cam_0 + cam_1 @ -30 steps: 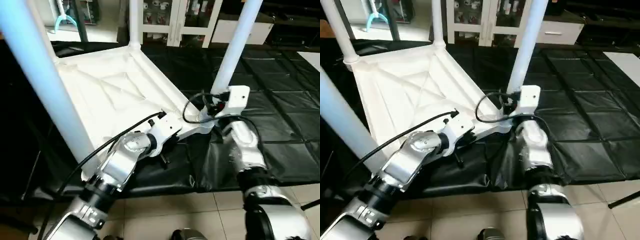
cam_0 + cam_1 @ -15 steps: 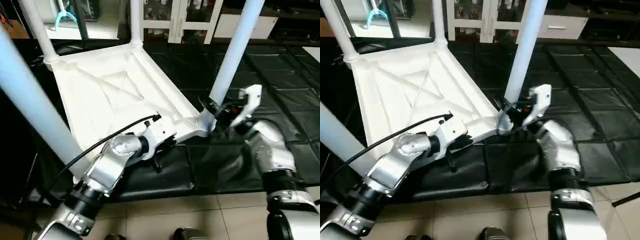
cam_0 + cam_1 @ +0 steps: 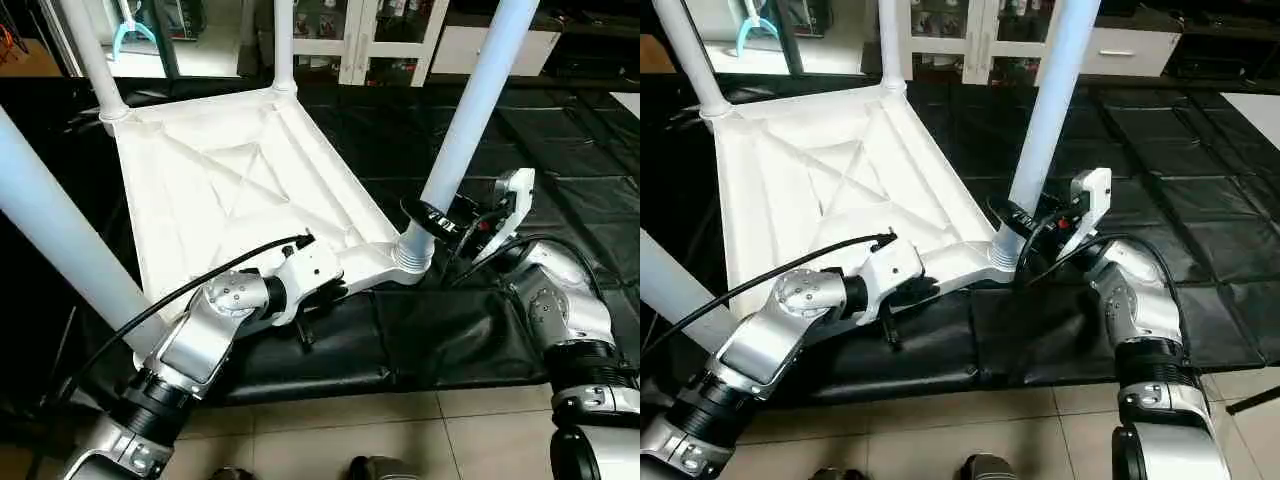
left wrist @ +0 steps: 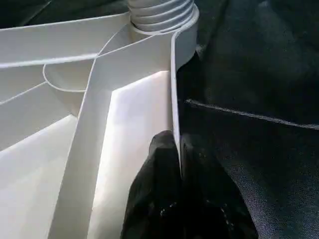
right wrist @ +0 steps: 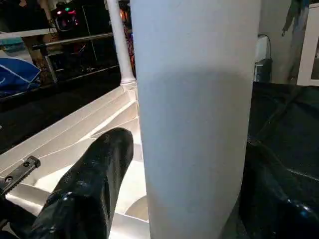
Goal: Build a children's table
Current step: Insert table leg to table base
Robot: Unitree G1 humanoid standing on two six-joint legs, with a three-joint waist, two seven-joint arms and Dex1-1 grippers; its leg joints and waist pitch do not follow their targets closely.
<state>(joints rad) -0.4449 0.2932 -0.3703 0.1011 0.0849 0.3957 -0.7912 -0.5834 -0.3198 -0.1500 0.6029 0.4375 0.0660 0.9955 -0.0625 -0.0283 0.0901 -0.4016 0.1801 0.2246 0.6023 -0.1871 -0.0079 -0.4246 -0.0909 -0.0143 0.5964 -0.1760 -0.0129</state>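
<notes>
Left gripper [image 3: 318, 298], in the left eye view, is pinched on the near rim of the table top [image 3: 230, 190], which lies upside down on a black mat [image 3: 560, 140] with its ribbed underside up. Four white legs stand in its corner sockets: the near-right leg [image 3: 470, 125], the near-left leg [image 3: 55, 225], the far-left leg [image 3: 92, 55] and the far-right leg [image 3: 284, 45]. The right gripper [image 3: 432, 220] sits just beside the base of the near-right leg, low by the corner socket, its fingers spread on either side of the tube. A white glass-door cabinet [image 3: 375, 35] stands at the far side.

The right eye view gives the same layout: the left gripper sits at the near rim left of the near-right corner, and the right arm [image 3: 1135, 300] reaches in from the right.

The left wrist view shows the two black fingers [image 4: 159, 199] pressed against both sides of the thin upright rim wall, the ridged socket collar [image 4: 162, 12] farther along it.

The right wrist view shows the near-right leg close up, one black finger [image 5: 92, 189] on one side of it and the other finger on the other side; whether they touch the tube I cannot tell.
</notes>
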